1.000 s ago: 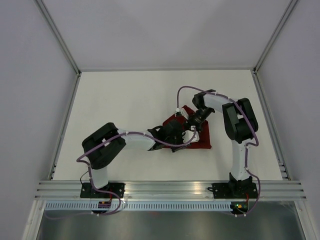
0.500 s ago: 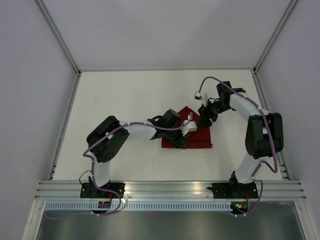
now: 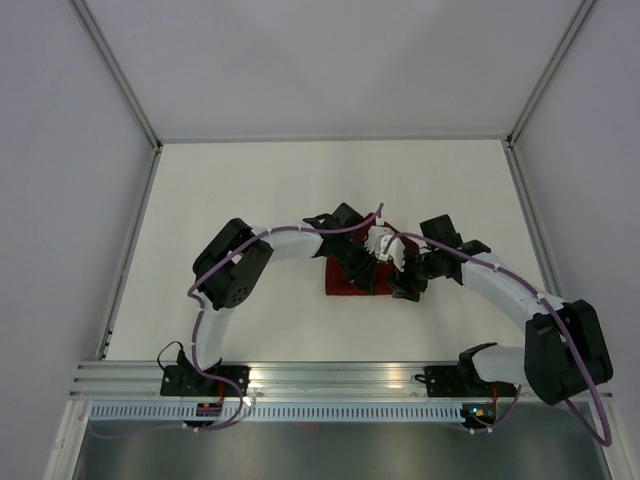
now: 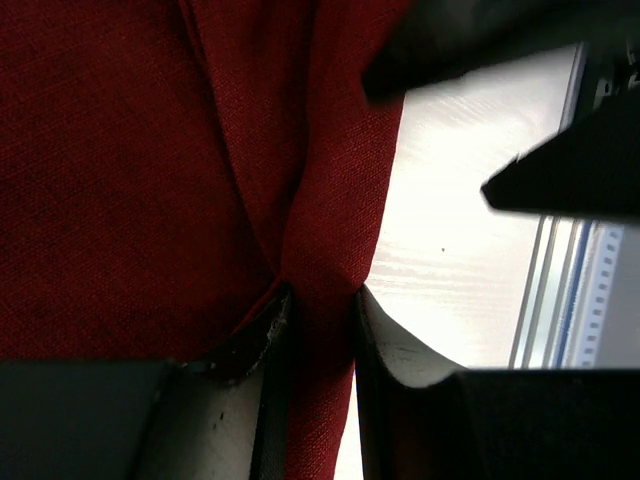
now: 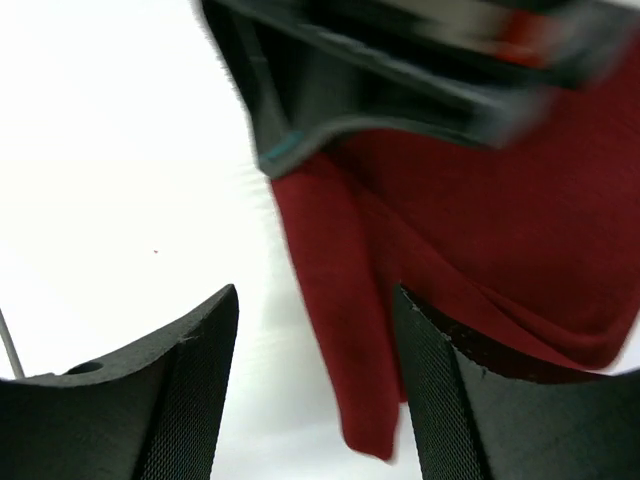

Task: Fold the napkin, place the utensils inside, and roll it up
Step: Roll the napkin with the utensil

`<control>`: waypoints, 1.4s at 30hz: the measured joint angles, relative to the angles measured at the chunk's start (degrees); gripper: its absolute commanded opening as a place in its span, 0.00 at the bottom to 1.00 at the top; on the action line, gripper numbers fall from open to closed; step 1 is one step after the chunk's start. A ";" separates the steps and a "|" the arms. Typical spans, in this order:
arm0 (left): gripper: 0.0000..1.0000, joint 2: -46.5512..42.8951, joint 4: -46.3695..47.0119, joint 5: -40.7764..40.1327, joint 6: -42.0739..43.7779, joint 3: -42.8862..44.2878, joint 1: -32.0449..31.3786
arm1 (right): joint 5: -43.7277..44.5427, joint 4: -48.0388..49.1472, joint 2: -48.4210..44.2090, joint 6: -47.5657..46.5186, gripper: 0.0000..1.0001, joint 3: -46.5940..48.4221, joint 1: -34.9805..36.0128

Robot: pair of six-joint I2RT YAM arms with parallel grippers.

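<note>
The napkin [image 3: 340, 283] lay bunched on the table [image 3: 240, 190]. The left gripper [image 4: 320, 300] was above the napkin and pinched a raised fold of it tightly between its fingers. The right gripper [image 5: 315, 340] was at the right side of the napkin with its jaws spread apart. A loose strip of the cloth showed between them, not gripped.
</note>
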 measured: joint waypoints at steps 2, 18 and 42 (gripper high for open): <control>0.08 0.92 -1.81 0.68 -0.68 1.55 0.24 | 2.29 3.61 -1.79 0.35 0.69 -3.45 3.82; 0.34 6.60 -9.09 6.14 -6.47 8.92 1.22 | 13.51 20.46 0.61 2.27 0.55 -10.21 14.91; 0.44 -6.01 -2.10 -9.44 -16.59 -2.05 4.81 | 8.48 18.40 8.13 0.66 0.20 -5.64 12.33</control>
